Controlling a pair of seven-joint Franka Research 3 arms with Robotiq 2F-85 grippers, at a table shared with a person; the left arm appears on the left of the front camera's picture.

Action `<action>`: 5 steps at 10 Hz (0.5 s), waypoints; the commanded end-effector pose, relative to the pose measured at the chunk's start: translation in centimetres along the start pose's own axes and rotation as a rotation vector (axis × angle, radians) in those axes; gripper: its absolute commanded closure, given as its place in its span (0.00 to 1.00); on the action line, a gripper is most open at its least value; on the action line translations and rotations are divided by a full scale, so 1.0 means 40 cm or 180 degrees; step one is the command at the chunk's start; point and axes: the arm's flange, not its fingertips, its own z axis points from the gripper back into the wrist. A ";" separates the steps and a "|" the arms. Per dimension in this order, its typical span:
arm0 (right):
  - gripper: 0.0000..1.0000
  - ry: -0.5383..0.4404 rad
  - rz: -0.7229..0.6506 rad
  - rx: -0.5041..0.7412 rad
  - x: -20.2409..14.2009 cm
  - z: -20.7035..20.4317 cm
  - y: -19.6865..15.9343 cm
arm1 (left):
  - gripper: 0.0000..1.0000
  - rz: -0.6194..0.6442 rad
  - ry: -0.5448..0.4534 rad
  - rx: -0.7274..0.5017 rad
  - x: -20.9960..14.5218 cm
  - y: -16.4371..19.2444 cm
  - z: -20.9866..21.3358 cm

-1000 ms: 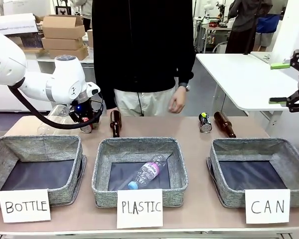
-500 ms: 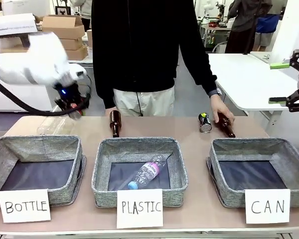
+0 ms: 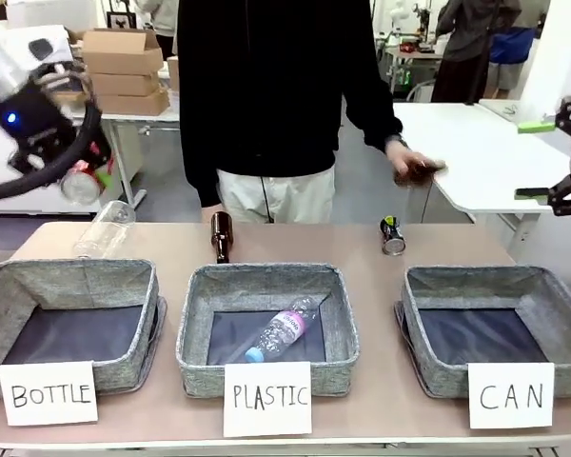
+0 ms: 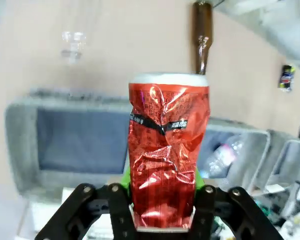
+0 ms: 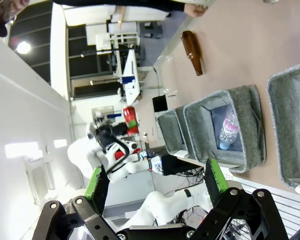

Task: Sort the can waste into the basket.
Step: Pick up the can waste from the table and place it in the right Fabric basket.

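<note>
Left gripper pinches the crumpled red metal can, high over the table's left end.
Right gripper hangs at the right, jaws spread. The dark, yellow-green-marked can sits on the table beyond the grey woven "CAN" basket. The person's blurred hand possibly holds something brown.

three baskets, two cans, four bottles.
</note>
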 end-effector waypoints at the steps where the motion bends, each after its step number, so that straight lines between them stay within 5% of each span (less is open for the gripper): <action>1: 0.00 -0.0003 0.0082 0.0083 0.007 -0.004 0.004 | 1.00 0.0313 -0.0215 -0.0136 -0.174 0.076 0.014; 2: 0.00 -0.0003 0.0082 0.0083 0.007 -0.004 0.004 | 1.00 0.0000 0.0000 0.0000 0.000 0.000 0.000; 5: 0.00 -0.0003 0.0082 0.0083 0.007 -0.004 0.004 | 1.00 0.0000 0.0000 0.0000 0.000 0.000 0.000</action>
